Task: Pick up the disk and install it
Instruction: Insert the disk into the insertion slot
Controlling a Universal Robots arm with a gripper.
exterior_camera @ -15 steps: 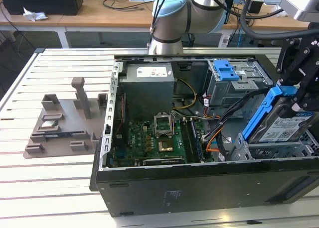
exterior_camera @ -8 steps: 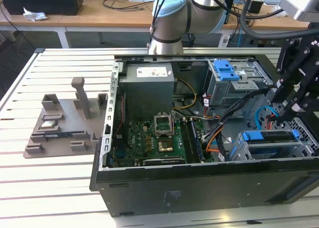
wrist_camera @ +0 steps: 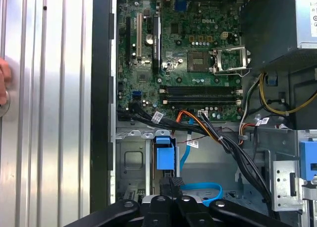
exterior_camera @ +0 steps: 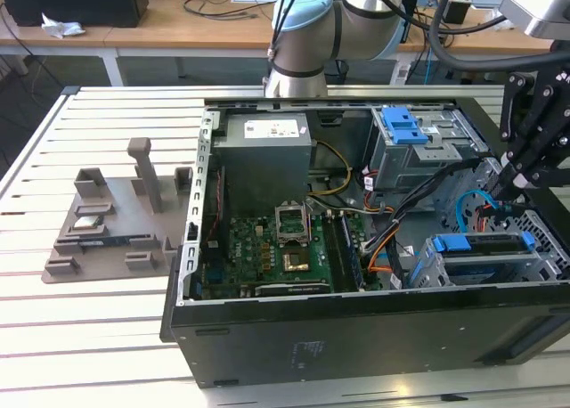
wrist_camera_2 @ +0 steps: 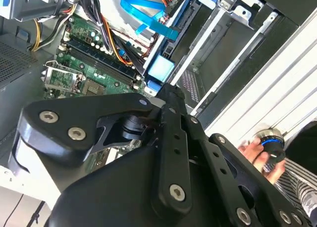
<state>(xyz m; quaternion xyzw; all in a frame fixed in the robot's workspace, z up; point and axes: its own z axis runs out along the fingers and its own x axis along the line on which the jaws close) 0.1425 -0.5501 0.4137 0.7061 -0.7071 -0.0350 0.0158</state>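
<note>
Case [exterior_camera: 356,337] black; board [exterior_camera: 267,257] green; PSU [exterior_camera: 267,154] grey; cage [exterior_camera: 485,261] grey w/ bright blue handle; end effector [exterior_camera: 509,199] black; counter [exterior_camera: 98,337] white, ribbed; jig [exterior_camera: 107,221] grey-brown.

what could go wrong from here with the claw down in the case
1. The claw sits by the loose blue cable and black wire bundle beside the drive cage; it could snag them.
2. A person's hand rests on the table next to the case, possibly within the arm's sweep.
</note>
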